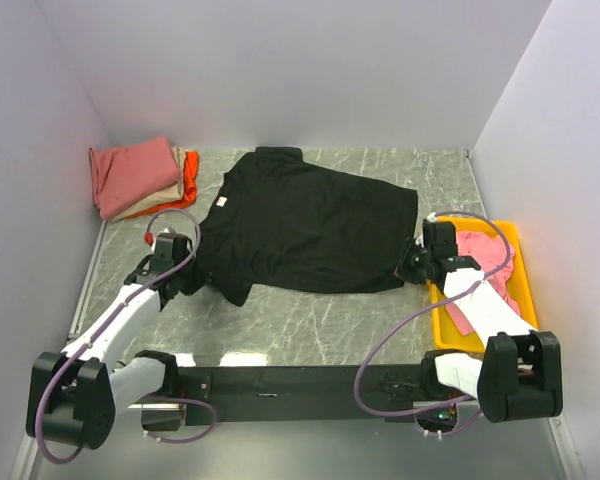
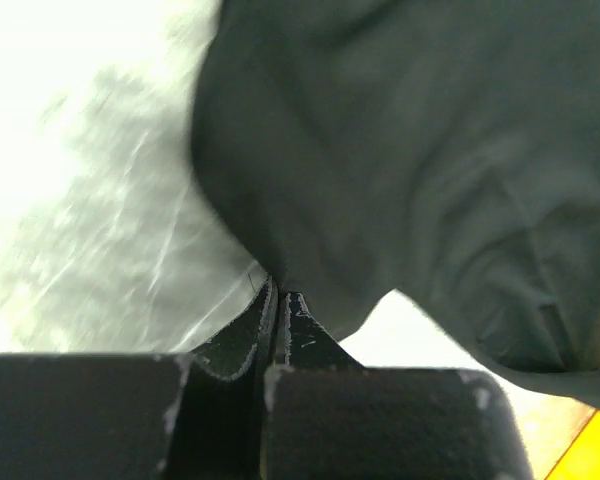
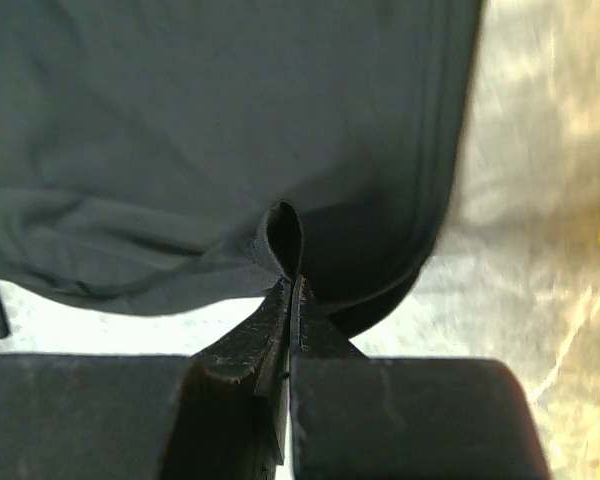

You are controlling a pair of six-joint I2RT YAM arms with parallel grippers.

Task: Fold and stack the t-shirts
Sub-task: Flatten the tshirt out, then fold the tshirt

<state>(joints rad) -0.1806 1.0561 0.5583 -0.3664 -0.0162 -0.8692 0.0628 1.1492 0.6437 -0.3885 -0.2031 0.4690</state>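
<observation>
While wrists see only black t-shirt (image 2: 410, 150), overhead shows folded stack (image 1: 140, 178).

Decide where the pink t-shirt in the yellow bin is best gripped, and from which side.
Pinch a raised fold of the pink t-shirt from above: it lies crumpled in the yellow bin, whose walls block a sideways approach. The right arm crosses part of it.

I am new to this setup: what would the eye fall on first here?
First, the large black t-shirt spread across the middle of the table, with the left gripper and the right gripper each pinched shut on an edge of it, one at each side. Next, the pile of folded shirts in the far left corner and the yellow bin at the right, holding a pink shirt.
</observation>
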